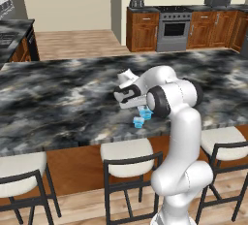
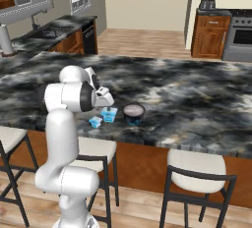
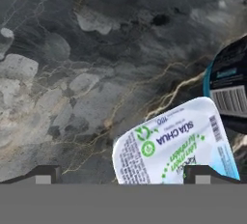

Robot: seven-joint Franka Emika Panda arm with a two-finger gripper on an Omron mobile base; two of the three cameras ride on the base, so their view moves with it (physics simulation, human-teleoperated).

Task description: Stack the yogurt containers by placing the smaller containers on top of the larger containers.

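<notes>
Bar stools (image 2: 93, 148) nearest, tucked under the near counter (image 2: 197, 99) edge. On the counter close to that edge: tiny light-blue cup (image 2: 95, 121) nearest and leftmost, bigger light-blue cup (image 2: 109, 114) just behind and to its right, wide dark-rimmed tub (image 2: 133, 113) further right, all three near each other but apart, nothing stacked yet. End effector (image 3: 123, 174) hovering directly over the bigger light-blue cup, fingers spread wide, nothing held. In hand view, printed whitish lid of that cup sits between the two fingertips (image 3: 46, 174), shifted toward the right one, so cup lies just below and slightly off-centre toward the right fingertip. Cup top roughly squarish with rounded corners, turned at a slant to the finger line; no clear long axis. Dark tub with barcode label showing at right edge of hand view, just beyond the cup on that side. Judged step: lining up to descend on the bigger cup; probably needs a small sideways correction before closing. Far across the room: stove (image 1: 173, 29) and wooden cabinets (image 1: 143, 29) on the back wall.
</notes>
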